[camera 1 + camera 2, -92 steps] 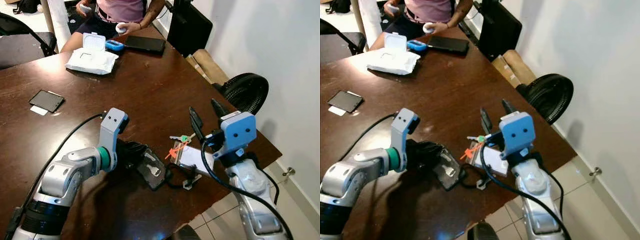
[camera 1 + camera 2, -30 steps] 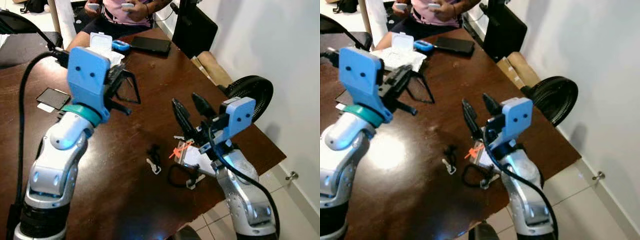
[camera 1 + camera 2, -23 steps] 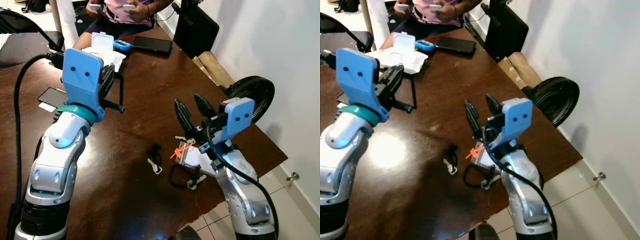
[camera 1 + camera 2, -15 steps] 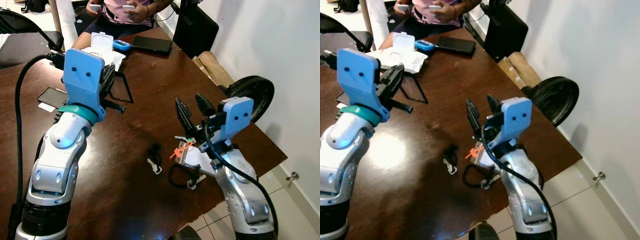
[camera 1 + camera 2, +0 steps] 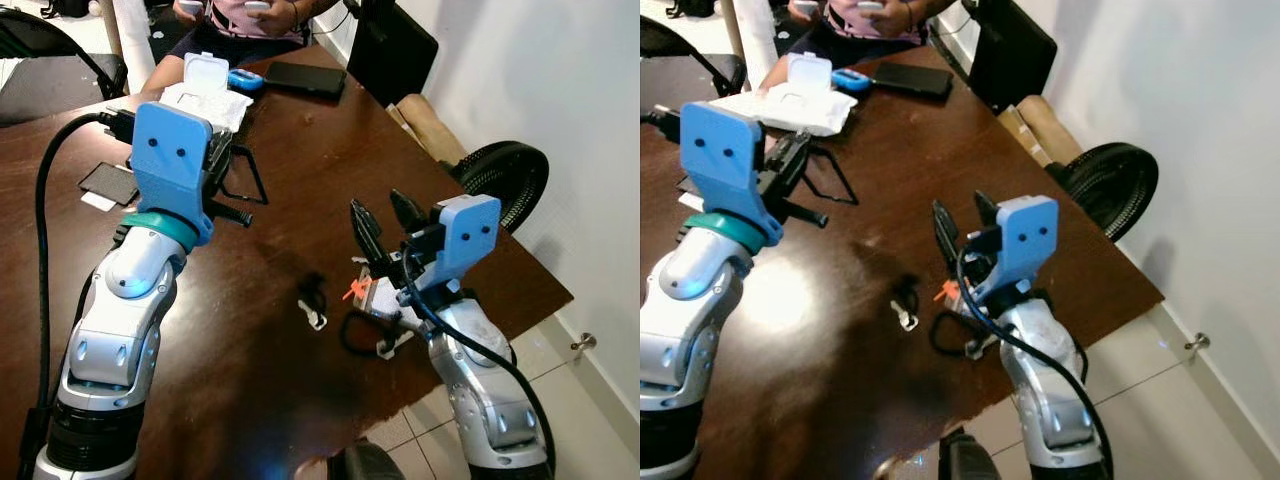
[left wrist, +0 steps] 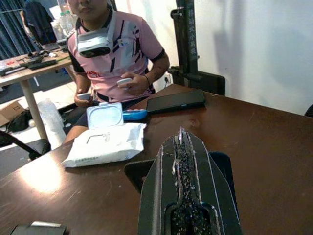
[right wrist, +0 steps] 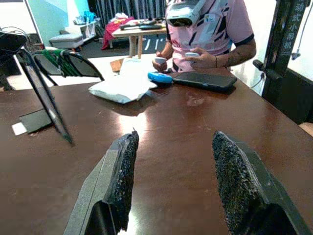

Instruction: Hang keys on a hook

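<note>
The keys (image 5: pixel 353 290), with an orange tag, lie on the brown table (image 5: pixel 300 150) beside a white card. My right gripper (image 5: pixel 385 222) hovers well above them, open and with nothing between its fingers (image 7: pixel 122 171). My left gripper (image 5: pixel 226 170) is raised over the table's left half, shut on a thin black hook plate (image 5: pixel 243 187) with a wire leg. In the left wrist view the fingers (image 6: pixel 180 161) are pressed together with the plate's (image 6: pixel 142 172) dark edge behind them. The plate (image 7: pixel 45 98) stands tilted in the right wrist view.
A small black and white fob (image 5: pixel 314 303) and a black cord loop (image 5: pixel 352 335) lie by the keys. A wipes pack (image 5: pixel 205 95), a phone (image 5: pixel 108 183) and a tablet (image 5: pixel 305 78) lie further off. A person (image 6: pixel 115 54) sits at the far end. A fan (image 5: pixel 505 180) stands past the right edge.
My left gripper has lifted the black hook plate off the table and holds it raised and a little tilted. The right gripper stays open over the keys. The view has shifted slightly.
</note>
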### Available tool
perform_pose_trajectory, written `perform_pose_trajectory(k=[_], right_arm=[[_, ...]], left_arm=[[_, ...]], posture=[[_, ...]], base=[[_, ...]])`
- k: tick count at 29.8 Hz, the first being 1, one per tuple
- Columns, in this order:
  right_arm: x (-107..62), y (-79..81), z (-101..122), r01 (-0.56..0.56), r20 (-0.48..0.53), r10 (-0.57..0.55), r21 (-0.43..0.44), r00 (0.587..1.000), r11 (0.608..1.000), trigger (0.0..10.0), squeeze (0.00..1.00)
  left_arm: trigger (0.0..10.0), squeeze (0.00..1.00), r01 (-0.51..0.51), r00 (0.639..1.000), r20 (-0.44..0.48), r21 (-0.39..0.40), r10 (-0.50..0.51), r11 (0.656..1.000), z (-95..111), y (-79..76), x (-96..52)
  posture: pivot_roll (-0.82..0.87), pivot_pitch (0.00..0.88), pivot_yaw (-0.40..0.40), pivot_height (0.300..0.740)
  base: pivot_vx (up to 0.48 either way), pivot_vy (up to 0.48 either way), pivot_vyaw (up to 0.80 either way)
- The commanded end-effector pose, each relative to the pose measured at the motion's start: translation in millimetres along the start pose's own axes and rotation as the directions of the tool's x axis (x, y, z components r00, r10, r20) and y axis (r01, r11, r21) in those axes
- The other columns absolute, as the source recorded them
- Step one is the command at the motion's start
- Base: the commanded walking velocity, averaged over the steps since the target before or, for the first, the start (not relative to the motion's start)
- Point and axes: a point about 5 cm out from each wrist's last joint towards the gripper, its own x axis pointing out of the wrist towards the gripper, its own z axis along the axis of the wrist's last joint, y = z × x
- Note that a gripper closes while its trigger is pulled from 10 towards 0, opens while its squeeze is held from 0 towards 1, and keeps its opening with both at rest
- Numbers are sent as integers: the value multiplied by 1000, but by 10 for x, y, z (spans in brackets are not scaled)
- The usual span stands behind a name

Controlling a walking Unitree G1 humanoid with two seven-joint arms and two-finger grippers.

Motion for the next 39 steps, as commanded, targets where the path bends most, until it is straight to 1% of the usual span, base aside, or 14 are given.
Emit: perform_pose_trajectory(k=[1,11,16,21,27,39], right_arm=[[-27,16,-30,0,-21,0,-2,1000,1000,10000,0],[-28,37,-41,-14,-33,13,-22,999,1000,10000,0],[-22,34,-34,-31,-31,29,-50,999,998,10000,0],[-20,39,-31,-50,-27,48,-71,998,996,10000,0],[-19,50,-30,-65,-25,63,-75,998,995,10000,0],[-19,63,-35,-79,-26,77,-83,997,993,10000,0]], left_arm=[[10000,0,-7,1000,-13,4,7,1000,-44,-5,-19],[10000,0,-4,1000,-10,9,4,1000,-42,-19,-14],[10000,0,-5,1000,-9,9,5,1000,-45,-22,-10],[10000,0,-1,1000,-7,11,1,1000,-47,-35,0],[10000,0,3,1000,-9,16,-3,1000,-50,-46,10],[10000,0,30,999,-36,0,-30,1000,-68,-97,17]], posture=[[7,135,54,740],[10,141,51,740],[8,139,51,740],[6,135,51,740],[6,131,51,740],[5,121,51,740]], base=[[-315,0,0],[-315,0,0],[-315,0,0],[-301,0,544],[0,0,798],[0,0,800]])
